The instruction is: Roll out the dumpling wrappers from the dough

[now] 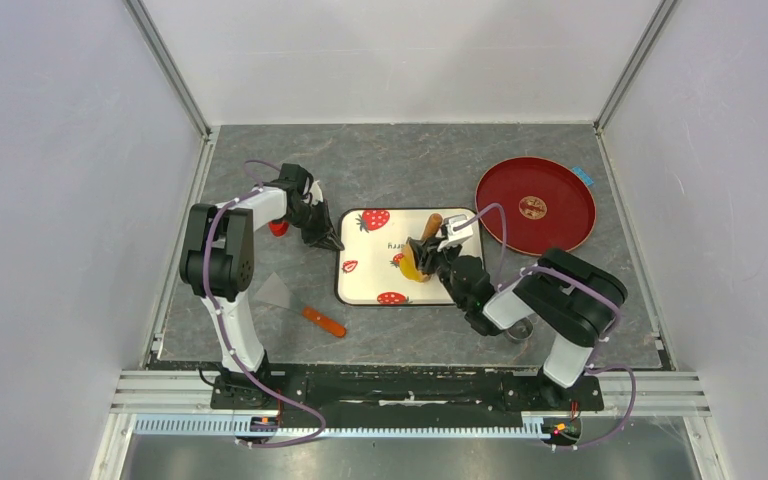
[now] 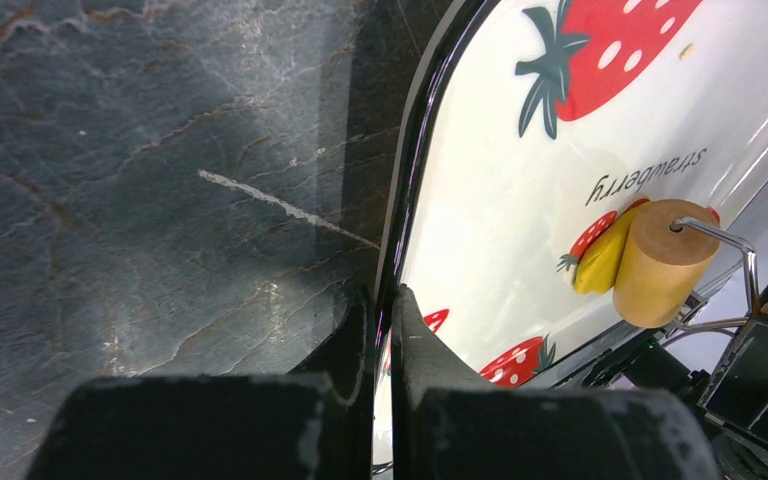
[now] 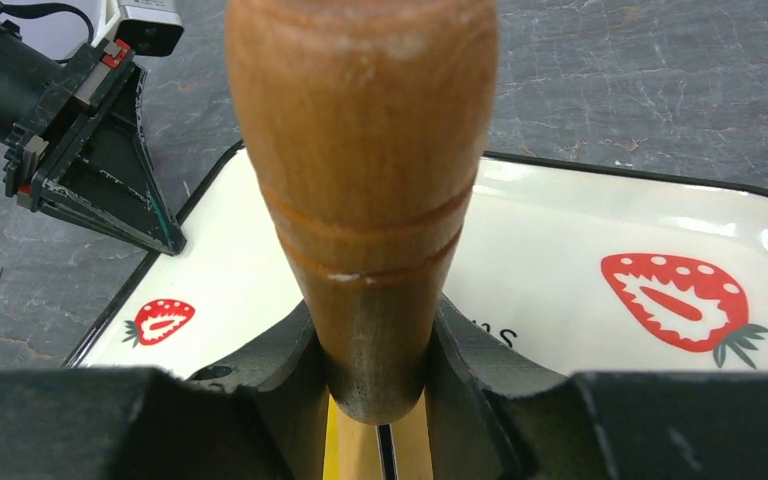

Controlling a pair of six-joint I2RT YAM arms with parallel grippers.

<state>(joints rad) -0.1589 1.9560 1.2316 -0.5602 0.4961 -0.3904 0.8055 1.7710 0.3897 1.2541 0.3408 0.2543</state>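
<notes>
The dough [image 1: 409, 268] is a small bright-yellow lump on the strawberry-print tray [image 1: 365, 280]. The tan drum of a wooden roller [image 2: 663, 262] presses against the dough [image 2: 603, 252]. My right gripper [image 3: 375, 372] is shut on the roller's brown handle [image 3: 365, 170], and a strip of yellow dough [image 3: 338, 452] shows below it. My left gripper [image 2: 385, 305] is shut on the tray's black left rim [image 2: 412, 150], one finger outside and one inside. No dumpling wrappers are in view.
A round red plate [image 1: 535, 205] lies at the back right. A scraper with an orange handle [image 1: 321, 321] lies on the table in front of the tray's left corner. A small red object [image 1: 278, 228] sits beside the left arm.
</notes>
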